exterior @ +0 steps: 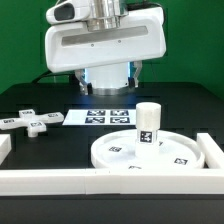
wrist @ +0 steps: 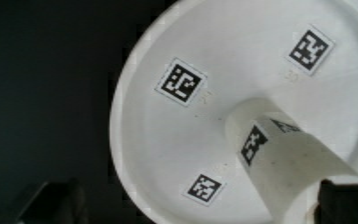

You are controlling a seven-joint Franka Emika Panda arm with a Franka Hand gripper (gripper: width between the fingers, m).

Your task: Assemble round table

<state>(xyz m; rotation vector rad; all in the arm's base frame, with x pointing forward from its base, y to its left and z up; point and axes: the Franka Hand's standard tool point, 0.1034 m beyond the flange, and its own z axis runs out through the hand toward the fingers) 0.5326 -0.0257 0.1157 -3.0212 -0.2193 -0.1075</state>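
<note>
The large flat disc [exterior: 168,152] lies flat on the black worktop [exterior: 50,150] in the lower right of the exterior view, and black-and-white square tags show on its upper face. The short cylinder leg [exterior: 149,122] stands upright on it, near its middle, with a tag on the side facing the camera. In the wrist view the disc [wrist: 149,140] fills most of the frame. The leg [wrist: 286,162] rises from it towards the lens, also showing a tag on its side.

The disc sits in a corner made by the white border bars. One bar [exterior: 60,182] runs along the front edge of the worktop and another [exterior: 214,150] runs up the exterior view's right, just beside the disc's rim.

The marker board [exterior: 110,117] lies flat behind the disc, towards the middle of the exterior view. The smaller cross-shaped piece [exterior: 30,120] lies flat at the exterior view's left, well apart from the disc.

The arm [exterior: 105,40] hangs at the top centre of the exterior view, behind the marker board and well above the worktop. In the wrist view only the two dark, blurred fingertips [wrist: 43,200] appear, at the bottom corners of the frame. The jaws stand wide and hold nothing. The disc and leg lie well below them and touch neither.
</note>
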